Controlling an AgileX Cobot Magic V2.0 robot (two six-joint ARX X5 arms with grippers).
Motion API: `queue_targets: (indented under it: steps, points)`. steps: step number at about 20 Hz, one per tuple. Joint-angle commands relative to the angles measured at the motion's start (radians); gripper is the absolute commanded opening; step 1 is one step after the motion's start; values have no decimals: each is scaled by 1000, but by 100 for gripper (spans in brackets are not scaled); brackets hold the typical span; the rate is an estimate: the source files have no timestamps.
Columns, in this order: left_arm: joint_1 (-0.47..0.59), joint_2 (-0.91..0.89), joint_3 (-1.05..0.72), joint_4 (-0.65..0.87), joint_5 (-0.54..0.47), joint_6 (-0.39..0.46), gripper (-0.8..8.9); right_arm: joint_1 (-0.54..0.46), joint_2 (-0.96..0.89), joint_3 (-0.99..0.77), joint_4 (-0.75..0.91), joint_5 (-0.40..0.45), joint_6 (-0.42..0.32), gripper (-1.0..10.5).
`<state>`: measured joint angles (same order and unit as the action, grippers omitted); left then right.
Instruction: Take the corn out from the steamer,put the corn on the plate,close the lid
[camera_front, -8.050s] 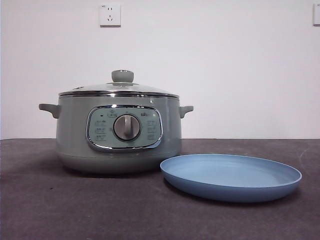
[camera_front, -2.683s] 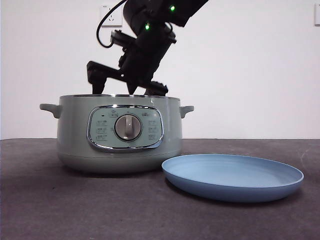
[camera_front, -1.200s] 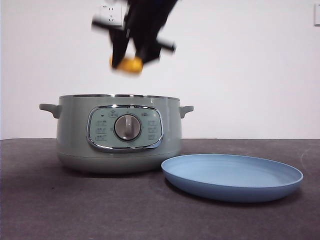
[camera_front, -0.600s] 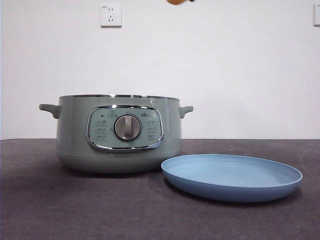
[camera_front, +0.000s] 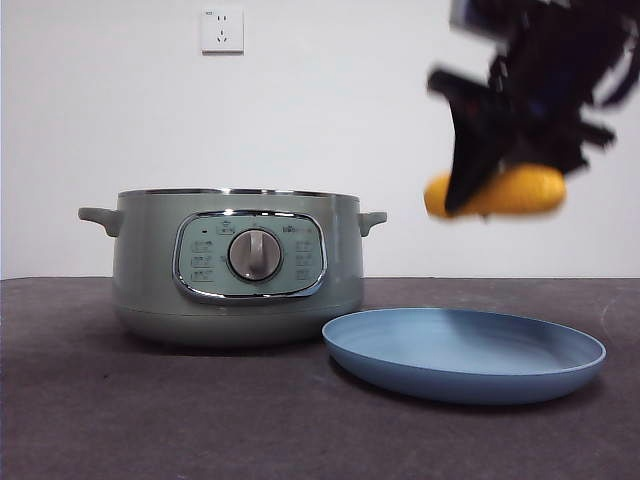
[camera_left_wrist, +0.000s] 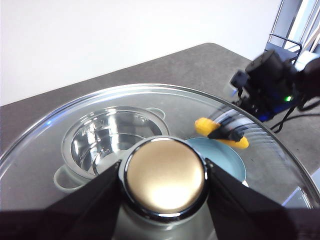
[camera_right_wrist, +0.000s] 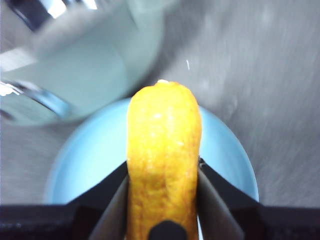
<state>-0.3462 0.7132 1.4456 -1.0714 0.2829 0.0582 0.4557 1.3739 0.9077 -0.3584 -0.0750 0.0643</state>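
Observation:
My right gripper (camera_front: 480, 190) is shut on the yellow-orange corn (camera_front: 520, 192) and holds it in the air above the light-blue plate (camera_front: 465, 355). The right wrist view shows the corn (camera_right_wrist: 162, 160) between the jaws with the plate (camera_right_wrist: 75, 165) below it. The sage-green steamer (camera_front: 235, 265) stands open to the plate's left, its shiny inside (camera_left_wrist: 107, 137) showing empty in the left wrist view. High in front of the steamer, my left gripper (camera_left_wrist: 164, 180) is shut on the knob (camera_left_wrist: 164, 175) of the glass lid (camera_left_wrist: 75, 125). The left wrist view also shows the corn (camera_left_wrist: 220, 133) over the plate (camera_left_wrist: 227, 157).
A dark grey table (camera_front: 150, 420) carries the steamer and the plate. A white wall with a socket (camera_front: 221, 29) stands behind. The right arm (camera_left_wrist: 272, 80) shows dark beyond the plate in the left wrist view.
The corn has left the steamer, risen out of the top of the view, and come down on the right above the plate. The lid is off the steamer.

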Motion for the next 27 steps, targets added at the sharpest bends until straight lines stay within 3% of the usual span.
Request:
queue_targets:
  steps: [1,10,23,25,27]
  points:
    - [-2,-9,15,38,7,-5,-9,-10,31,-56,94,-5,27,-13]
    - [-1,-9,15,38,6,-5,-9,-8,260,-80,258,-57,89,-12]
    - [-1,8,15,61,-20,-6,-9,-8,312,-89,256,-57,85,-12]
    - [-1,31,15,62,-19,-6,-9,-8,313,-89,245,-56,85,13]
    - [-1,59,15,68,-19,-5,-9,-8,313,-89,244,-57,86,169]
